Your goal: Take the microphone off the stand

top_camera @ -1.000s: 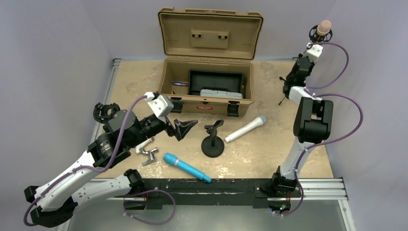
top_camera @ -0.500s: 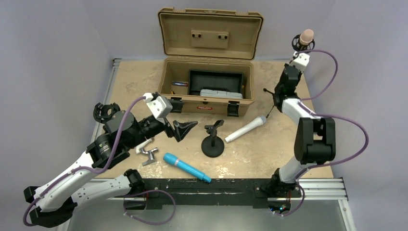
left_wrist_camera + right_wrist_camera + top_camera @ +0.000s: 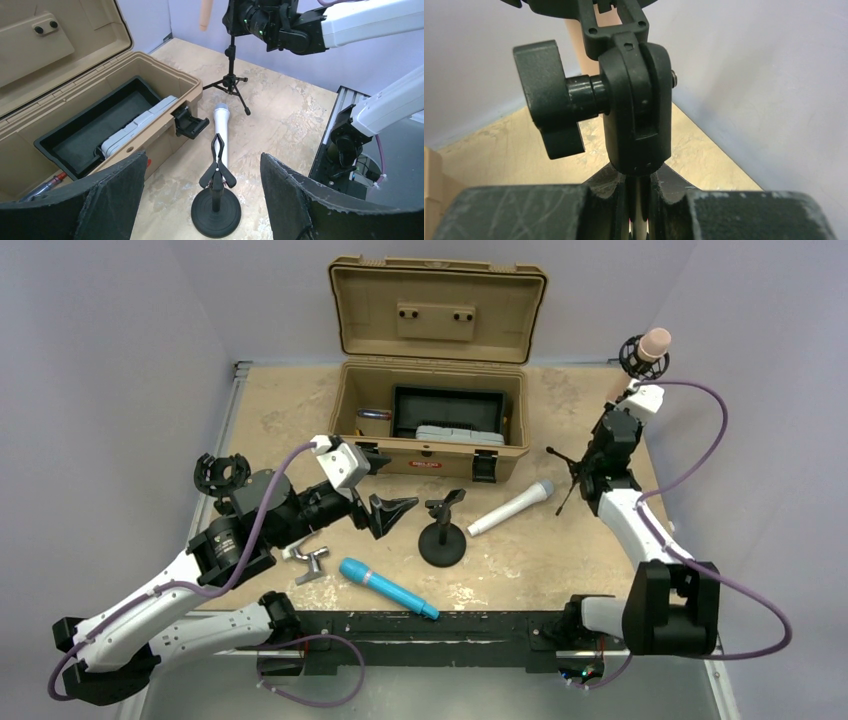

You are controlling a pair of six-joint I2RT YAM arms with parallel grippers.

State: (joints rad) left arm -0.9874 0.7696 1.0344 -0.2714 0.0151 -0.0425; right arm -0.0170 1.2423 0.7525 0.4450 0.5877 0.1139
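Microphone (image 3: 655, 342) sits atop the tripod stand (image 3: 230, 70) at far-right corner of table (image 3: 290, 410), long axis approx upright. Right tool (image 3: 639, 202) is clamped shut on the stand's pole near its top, mic just above it. Left tool (image 3: 395, 510) is wide open & empty, well apart, w/ mic off to its far right.

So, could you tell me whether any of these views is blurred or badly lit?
Top view: sharp and evenly lit, only soft shadows on the table. Left wrist view: clear, though the dark pads crowd the bottom corners. Right wrist view: the stand knob sits very close and fills the frame, no glare.
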